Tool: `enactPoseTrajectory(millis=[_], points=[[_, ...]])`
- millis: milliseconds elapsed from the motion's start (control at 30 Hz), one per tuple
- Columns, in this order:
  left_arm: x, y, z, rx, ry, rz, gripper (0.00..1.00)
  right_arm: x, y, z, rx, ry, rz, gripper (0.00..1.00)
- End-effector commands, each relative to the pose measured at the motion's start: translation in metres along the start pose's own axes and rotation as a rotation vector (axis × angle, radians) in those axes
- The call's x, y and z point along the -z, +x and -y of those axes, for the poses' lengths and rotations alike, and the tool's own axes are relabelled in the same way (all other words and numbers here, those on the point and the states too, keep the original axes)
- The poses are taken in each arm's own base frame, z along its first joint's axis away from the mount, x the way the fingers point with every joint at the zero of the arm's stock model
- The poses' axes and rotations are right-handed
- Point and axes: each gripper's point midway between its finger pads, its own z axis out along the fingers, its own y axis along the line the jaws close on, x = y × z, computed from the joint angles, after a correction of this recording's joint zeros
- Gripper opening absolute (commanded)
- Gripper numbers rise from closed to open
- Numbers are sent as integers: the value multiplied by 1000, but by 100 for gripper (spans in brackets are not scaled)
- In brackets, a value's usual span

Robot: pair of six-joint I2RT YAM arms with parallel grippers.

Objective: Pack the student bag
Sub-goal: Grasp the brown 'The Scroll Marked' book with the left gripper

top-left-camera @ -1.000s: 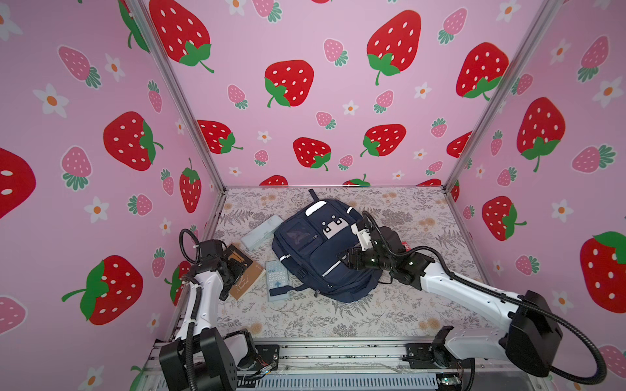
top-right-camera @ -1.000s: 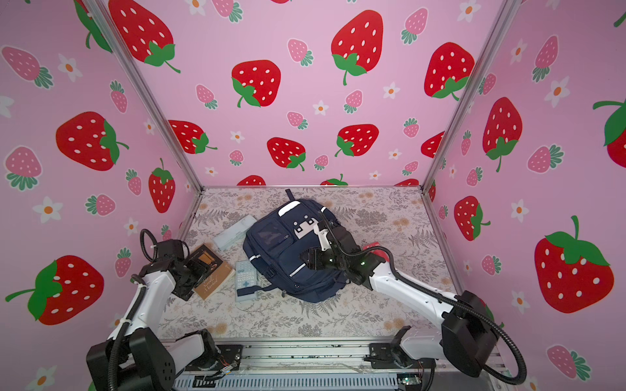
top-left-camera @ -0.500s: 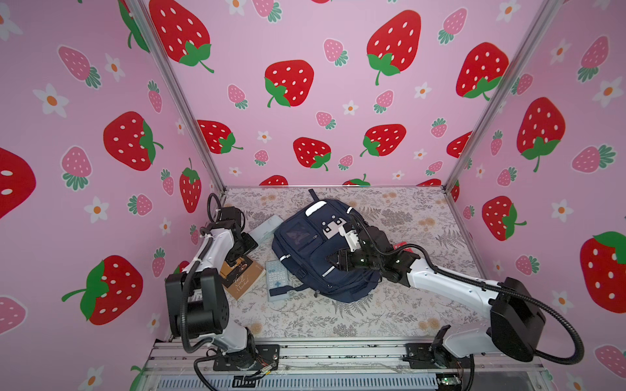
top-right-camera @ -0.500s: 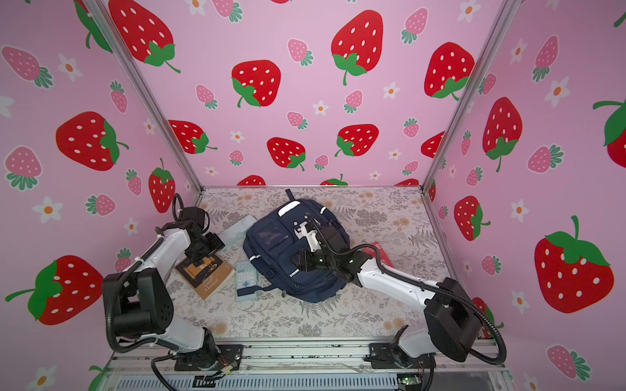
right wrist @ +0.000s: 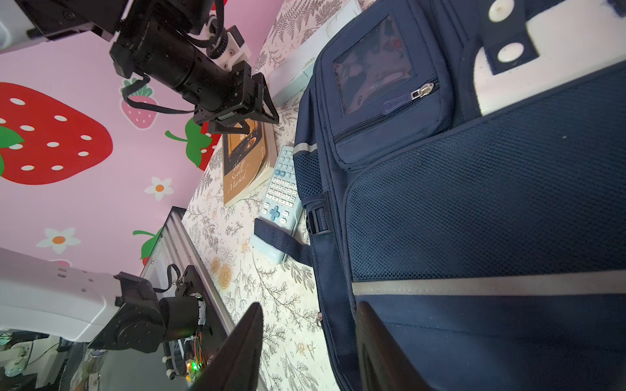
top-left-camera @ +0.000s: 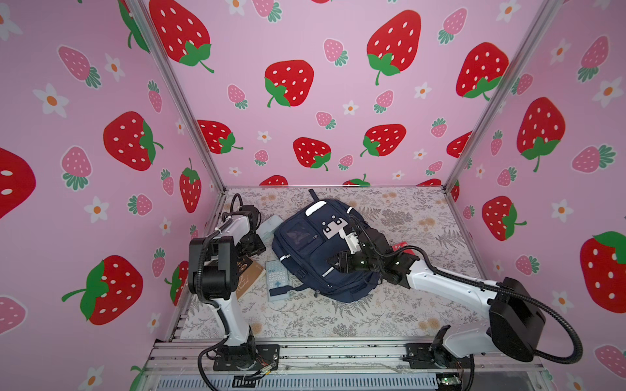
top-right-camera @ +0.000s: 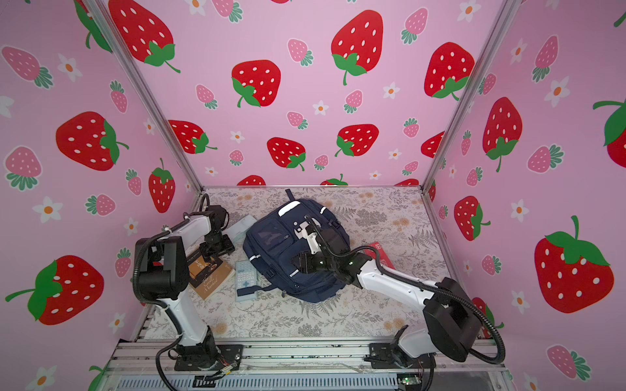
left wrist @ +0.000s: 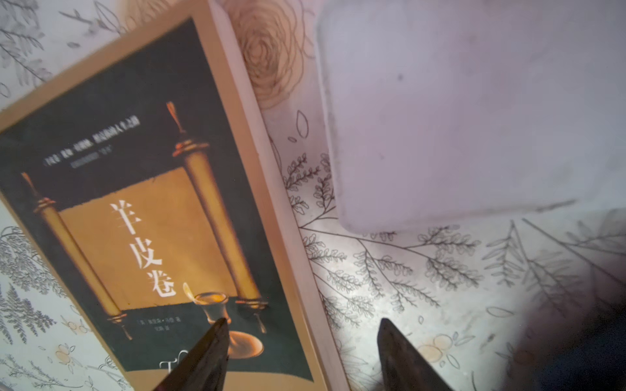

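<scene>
The student bag (top-left-camera: 305,250) (top-right-camera: 271,247) (right wrist: 474,203) is a navy backpack with silver stripes, lying flat mid-table in both top views with its zips shut. My right gripper (top-left-camera: 335,262) (top-right-camera: 298,264) (right wrist: 308,315) hovers open over the bag's lower side edge, one finger above the fabric and one above the table. My left gripper (top-left-camera: 250,245) (top-right-camera: 216,248) (left wrist: 301,325) stands open just above a dark-and-tan book (left wrist: 135,203) (top-left-camera: 249,276). One fingertip is over the cover, the other over the table, and the book's long edge lies between them.
A pale blue calculator (top-left-camera: 277,279) (right wrist: 281,189) lies between book and bag, with a bag strap across it. A pale flat case (top-left-camera: 271,225) (left wrist: 457,118) sits behind the book. A red item (top-left-camera: 403,246) peeks out under the right arm. The left wall is close.
The left arm came down from the front left and swung its gripper over the book's far end, its jaws narrowing. The right gripper slid a little left across the bag.
</scene>
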Motion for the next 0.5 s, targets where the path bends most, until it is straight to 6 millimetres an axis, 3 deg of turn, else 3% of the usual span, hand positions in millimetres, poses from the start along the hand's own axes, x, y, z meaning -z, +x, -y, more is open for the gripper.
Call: enactPoseTrajectory(millis=[0, 67, 233, 467], points=[[-5, 13, -12, -22, -80, -48, 62, 4, 1, 4, 11, 30, 9, 47], [-10, 20, -18, -19, -112, -63, 59, 4, 1, 6, 10, 41, 7, 47], [-3, 25, -19, -16, -122, -30, 40, 5, 1, 7, 9, 50, 9, 46], [16, 24, -20, -9, -115, 33, 0, 11, -1, 11, 9, 75, 19, 45]])
